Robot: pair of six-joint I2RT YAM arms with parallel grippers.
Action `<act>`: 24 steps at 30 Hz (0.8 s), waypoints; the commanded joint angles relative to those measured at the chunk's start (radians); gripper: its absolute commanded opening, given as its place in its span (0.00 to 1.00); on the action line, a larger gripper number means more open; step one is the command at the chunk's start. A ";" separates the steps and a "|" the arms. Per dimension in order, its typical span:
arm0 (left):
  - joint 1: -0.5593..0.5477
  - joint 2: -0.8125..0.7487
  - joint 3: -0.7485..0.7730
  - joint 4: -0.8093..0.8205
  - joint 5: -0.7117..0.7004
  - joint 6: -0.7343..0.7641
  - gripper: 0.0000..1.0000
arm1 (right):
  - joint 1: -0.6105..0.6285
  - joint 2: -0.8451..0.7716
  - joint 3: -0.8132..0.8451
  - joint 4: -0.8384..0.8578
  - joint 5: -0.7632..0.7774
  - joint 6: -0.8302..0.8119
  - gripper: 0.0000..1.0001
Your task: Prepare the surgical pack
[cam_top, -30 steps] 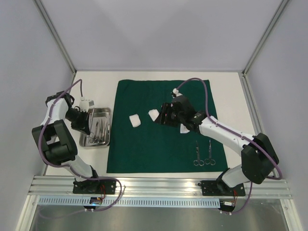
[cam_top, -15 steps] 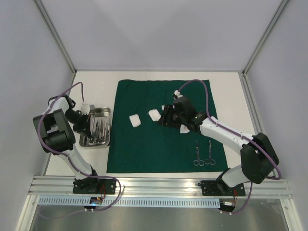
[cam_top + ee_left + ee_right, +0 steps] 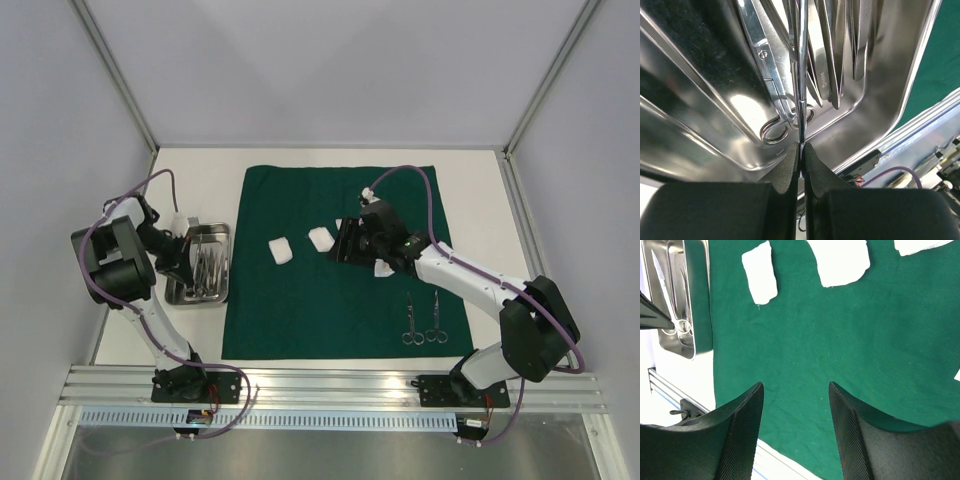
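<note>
The dark green drape lies flat mid-table. The steel tray sits left of it, holding several slim metal instruments. My left gripper reaches into the tray and is shut on a thin metal instrument seen edge-on; I cannot tell whether it is scissors or forceps. Two scissors-like instruments lie on the drape's front right. Four white gauze pads rest on the drape. My right gripper hovers open over the drape with nothing between its fingers.
Grey walls with metal posts close in the table on the left, right and back. A metal rail carrying the arm bases runs along the near edge. In the right wrist view the tray and three gauze pads show ahead.
The left arm's elbow has swung back toward the left wall while its gripper stays in the tray. The right arm has barely moved.
</note>
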 commanded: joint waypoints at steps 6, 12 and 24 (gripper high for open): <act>0.005 0.022 0.041 -0.012 0.014 0.031 0.21 | -0.002 -0.005 0.023 -0.012 0.005 -0.011 0.57; 0.005 0.031 0.046 -0.006 0.004 0.015 0.23 | -0.004 -0.008 0.035 -0.021 0.010 -0.011 0.57; 0.005 -0.015 0.052 0.004 -0.011 -0.014 0.41 | -0.025 -0.061 0.054 -0.093 0.068 -0.057 0.57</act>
